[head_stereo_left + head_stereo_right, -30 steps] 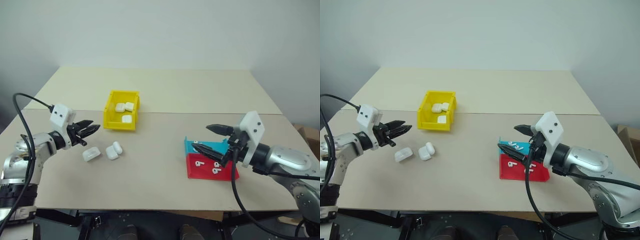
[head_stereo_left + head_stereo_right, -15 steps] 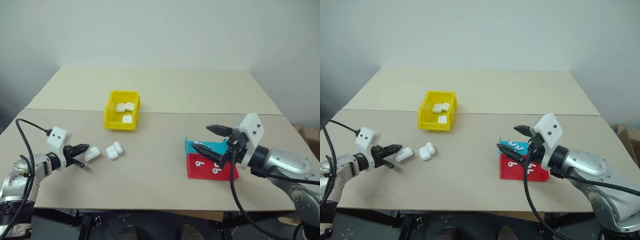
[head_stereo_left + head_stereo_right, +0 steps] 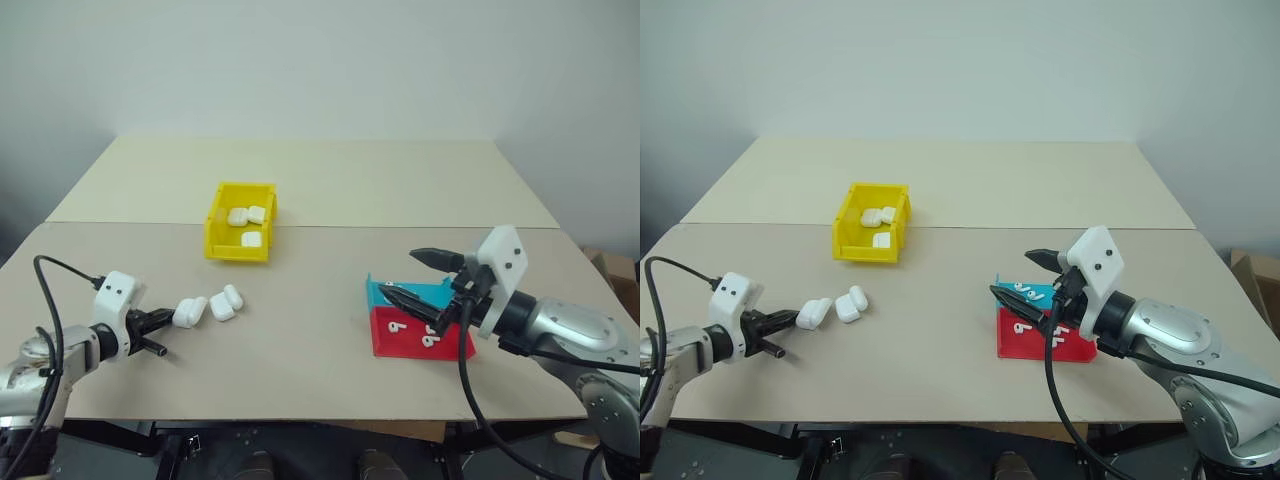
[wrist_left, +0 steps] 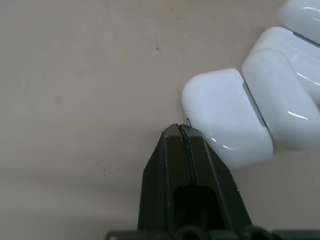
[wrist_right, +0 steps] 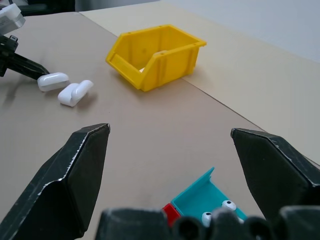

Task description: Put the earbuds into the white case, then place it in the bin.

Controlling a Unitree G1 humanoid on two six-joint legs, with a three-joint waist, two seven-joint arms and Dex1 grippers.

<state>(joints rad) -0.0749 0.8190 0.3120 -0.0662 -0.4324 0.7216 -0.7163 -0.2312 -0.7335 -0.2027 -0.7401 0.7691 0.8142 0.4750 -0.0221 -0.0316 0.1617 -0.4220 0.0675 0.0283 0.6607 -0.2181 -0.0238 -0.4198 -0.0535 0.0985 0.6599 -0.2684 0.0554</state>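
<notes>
Two white cases lie together at the table's left. The nearest one (image 3: 189, 311) (image 4: 227, 117) lies against the tip of my left gripper (image 3: 166, 319) (image 4: 179, 130), which is shut low over the table with nothing between its fingers. The first case's lid is open, and the second case, also open, lies just behind. The yellow bin (image 3: 238, 252) stands farther back with three more cases inside. My right gripper (image 3: 400, 274) (image 5: 169, 130) hovers open over the blue-and-red tray (image 3: 452, 345), where small white earbuds (image 3: 405, 325) lie.
A seam (image 3: 330, 227) where two boards meet runs across the table under the bin. The tray's blue wall (image 5: 195, 187) rises just under my right gripper's fingers. Bare tabletop stretches between the cases and the tray.
My left gripper has sunk to the table and drawn back toward me, closing on nothing beside the nearest case, which turned slightly. The right arm has kept still.
</notes>
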